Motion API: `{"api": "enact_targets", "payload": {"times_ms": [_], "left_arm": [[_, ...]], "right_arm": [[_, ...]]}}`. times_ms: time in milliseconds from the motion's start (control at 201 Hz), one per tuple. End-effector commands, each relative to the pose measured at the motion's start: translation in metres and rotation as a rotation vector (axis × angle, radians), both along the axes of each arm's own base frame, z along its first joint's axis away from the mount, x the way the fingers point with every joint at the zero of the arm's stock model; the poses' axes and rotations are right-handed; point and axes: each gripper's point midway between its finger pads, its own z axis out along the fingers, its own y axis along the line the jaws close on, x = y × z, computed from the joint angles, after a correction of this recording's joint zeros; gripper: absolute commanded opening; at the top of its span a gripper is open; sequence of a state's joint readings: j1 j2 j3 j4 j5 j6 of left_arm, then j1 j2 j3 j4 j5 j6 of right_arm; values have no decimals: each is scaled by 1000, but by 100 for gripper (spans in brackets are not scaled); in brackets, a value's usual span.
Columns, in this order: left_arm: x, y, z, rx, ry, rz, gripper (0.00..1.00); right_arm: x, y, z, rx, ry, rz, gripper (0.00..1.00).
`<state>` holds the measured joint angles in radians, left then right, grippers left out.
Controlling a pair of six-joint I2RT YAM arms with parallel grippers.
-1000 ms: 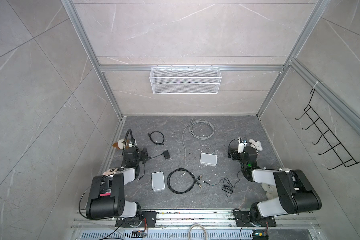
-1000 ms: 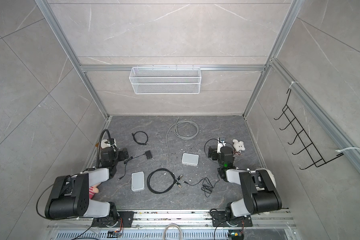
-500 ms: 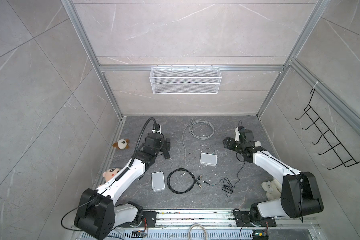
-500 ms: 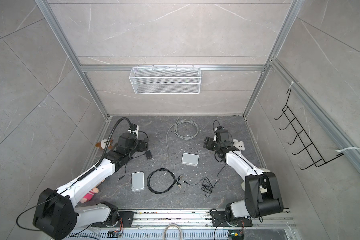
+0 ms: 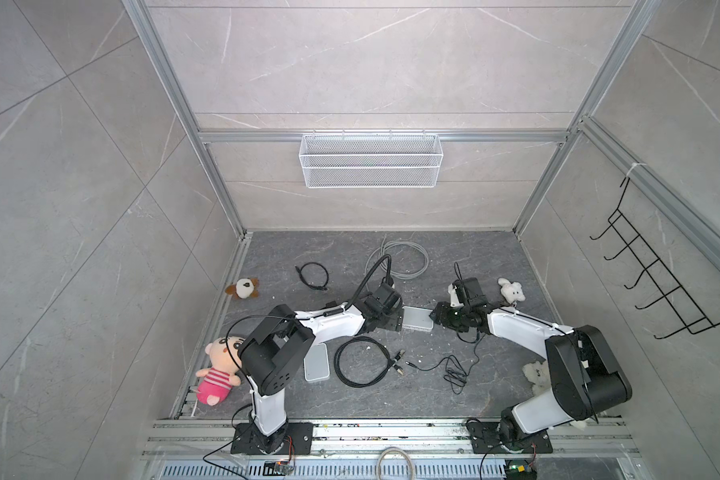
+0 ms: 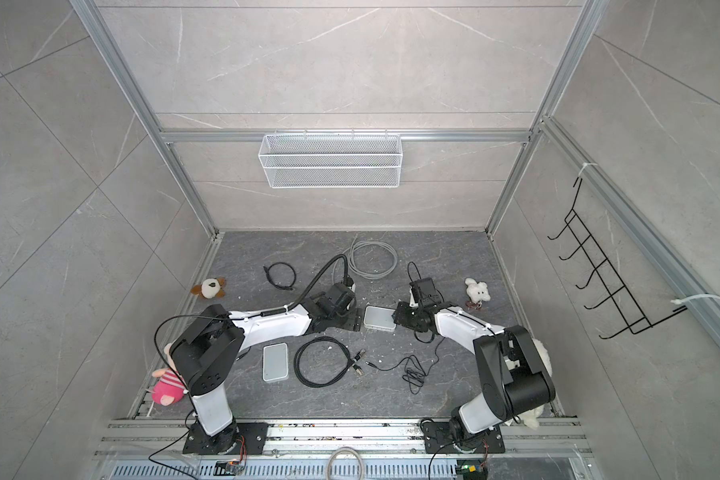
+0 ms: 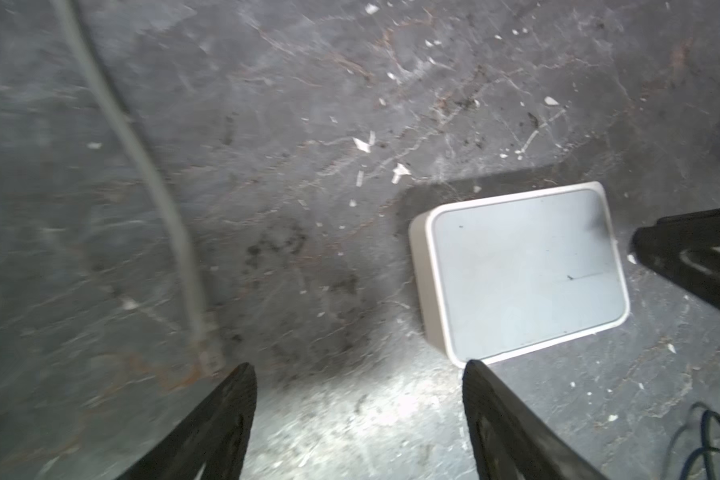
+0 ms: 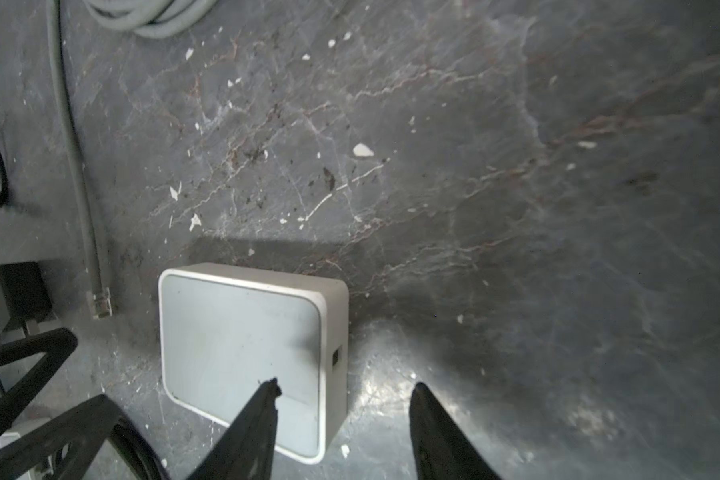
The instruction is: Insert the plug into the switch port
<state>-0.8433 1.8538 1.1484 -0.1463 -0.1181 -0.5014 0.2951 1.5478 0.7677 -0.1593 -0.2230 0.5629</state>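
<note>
Both the left gripper point(image 7: 356, 370) and right gripper point(image 8: 344, 385) are seen parted and empty, flanking the switch point(image 5: 417, 328). The plug point(image 7: 211, 357), laid near the left gripper, is judged light, rigid, best pinched across its body.

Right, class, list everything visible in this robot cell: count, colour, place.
switch: one, white, floor centre
similar box: one, white, front left
coiled cable: one, grey, back centre, plug near the switch
cable loops: two, black, back left and front centre
thin wire: one, black, front right
plush toys: four, brown, pink, white, cream, floor edges
wire basket: one, white, back wall
hook rack: one, black, right wall
left gripper: one, black, open, beside the switch
right gripper: one, black, open, over the switch's edge
</note>
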Motion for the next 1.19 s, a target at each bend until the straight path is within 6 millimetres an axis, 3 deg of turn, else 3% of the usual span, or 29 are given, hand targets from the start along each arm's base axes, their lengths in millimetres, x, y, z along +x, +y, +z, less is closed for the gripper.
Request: {"api": "enact_targets", "payload": {"times_ms": [0, 174, 378, 503, 747, 956, 1080, 1190], "left_arm": [[6, -27, 7, -107, 35, -20, 76], [-2, -53, -7, -166, 93, -83, 67], [-6, -54, -18, -130, 108, -91, 56], [-8, -52, -24, -112, 119, -102, 54], [-6, -85, -5, -201, 97, -241, 46], [8, -83, -2, -171, 71, -254, 44], [17, -76, -5, -167, 74, -247, 46], [25, -68, -4, -155, 65, -243, 46]], "right_arm": [[-4, 7, -6, 51, 19, 8, 52], [-9, 10, -15, 60, 46, 28, 51], [-6, 15, -21, 76, 57, 46, 46], [-11, 18, -22, 90, 65, 60, 43], [-35, 38, -12, 193, 79, 118, 37], [-39, 55, 0, 264, 85, 153, 39], [-51, 50, 6, 217, 129, 191, 46], [-64, 26, 13, 64, 163, 206, 50]]}}
